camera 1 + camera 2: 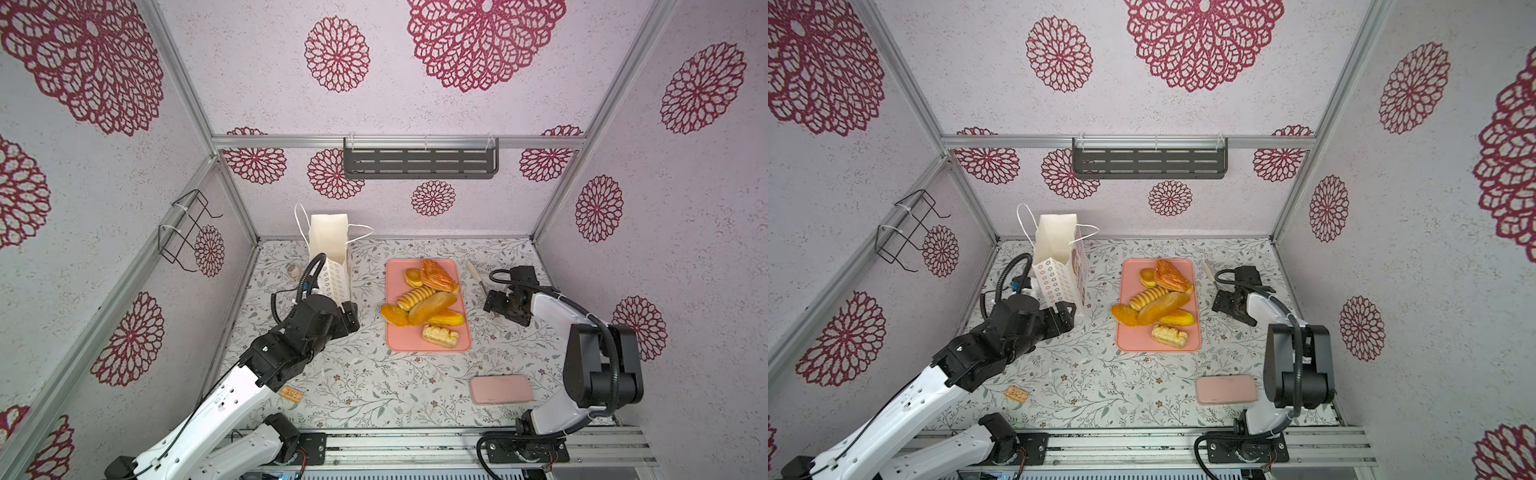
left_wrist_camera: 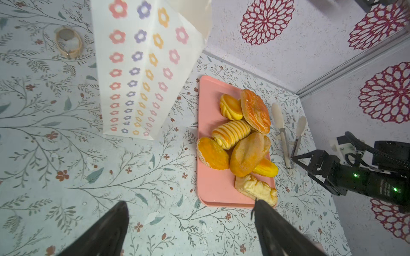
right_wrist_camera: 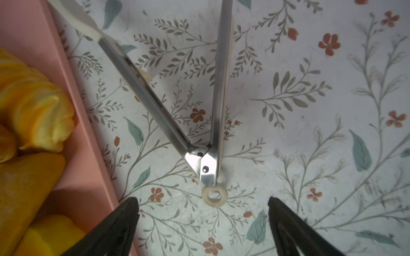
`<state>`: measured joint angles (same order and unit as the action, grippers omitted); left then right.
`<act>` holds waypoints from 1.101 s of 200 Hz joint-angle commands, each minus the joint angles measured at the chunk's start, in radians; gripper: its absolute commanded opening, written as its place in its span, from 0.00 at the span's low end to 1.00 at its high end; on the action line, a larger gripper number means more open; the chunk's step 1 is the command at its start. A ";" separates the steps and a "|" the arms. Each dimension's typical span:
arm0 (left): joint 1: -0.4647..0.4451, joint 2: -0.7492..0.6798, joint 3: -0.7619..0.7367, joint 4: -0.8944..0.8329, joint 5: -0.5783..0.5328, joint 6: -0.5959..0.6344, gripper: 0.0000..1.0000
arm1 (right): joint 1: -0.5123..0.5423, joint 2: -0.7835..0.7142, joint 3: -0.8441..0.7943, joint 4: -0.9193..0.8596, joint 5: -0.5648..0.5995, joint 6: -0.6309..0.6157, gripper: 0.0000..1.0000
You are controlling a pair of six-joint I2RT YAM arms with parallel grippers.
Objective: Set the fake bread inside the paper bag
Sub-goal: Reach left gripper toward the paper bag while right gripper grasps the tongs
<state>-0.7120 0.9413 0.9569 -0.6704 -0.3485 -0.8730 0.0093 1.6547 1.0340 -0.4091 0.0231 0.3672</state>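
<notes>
My left gripper [image 2: 190, 202] and right gripper [image 3: 202, 198], both spread wide, empty; between them, golden-orange toy fake bread [image 1: 428, 305] heaped on a flat pink rectangular tray [image 1: 400, 338]; at its 10 o'clock, the tall white flower-printed paper bag [image 1: 328, 239].

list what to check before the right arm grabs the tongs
1. Right end effector open and empty: ok.
2. Metal tongs with cream tips lying spread beside the flat pink tray, hinge end just ahead of that end effector: ok.
3. Left end effector open and empty: ok.
4. Tall white flower-printed paper bag upright, mouth open: ok.
5. Golden toy bread pieces piled on the tray, none bagged yet: ok.
6. Bag's bottom clear: cannot tell.
</notes>
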 commanded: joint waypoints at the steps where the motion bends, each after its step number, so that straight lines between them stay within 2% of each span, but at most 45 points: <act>1: -0.048 0.020 -0.014 0.118 -0.090 -0.087 0.92 | 0.008 0.040 0.060 -0.008 0.046 -0.026 0.96; 37: -0.069 0.002 -0.056 0.164 -0.120 -0.107 0.92 | 0.008 0.129 0.136 -0.014 0.084 -0.045 0.98; 109: -0.069 -0.098 -0.105 0.131 -0.188 -0.114 0.94 | 0.012 0.268 0.267 -0.022 0.116 -0.087 0.98; 190: -0.069 -0.093 -0.113 0.134 -0.182 -0.126 0.94 | 0.012 0.339 0.340 -0.027 0.090 -0.086 0.98; 220: -0.069 -0.096 -0.116 0.131 -0.186 -0.123 0.95 | 0.012 0.351 0.349 -0.028 0.090 -0.091 0.95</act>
<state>-0.7696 0.8509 0.8497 -0.5442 -0.5102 -0.9752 0.0170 1.9999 1.3518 -0.4179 0.1043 0.2958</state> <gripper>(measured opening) 0.944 0.968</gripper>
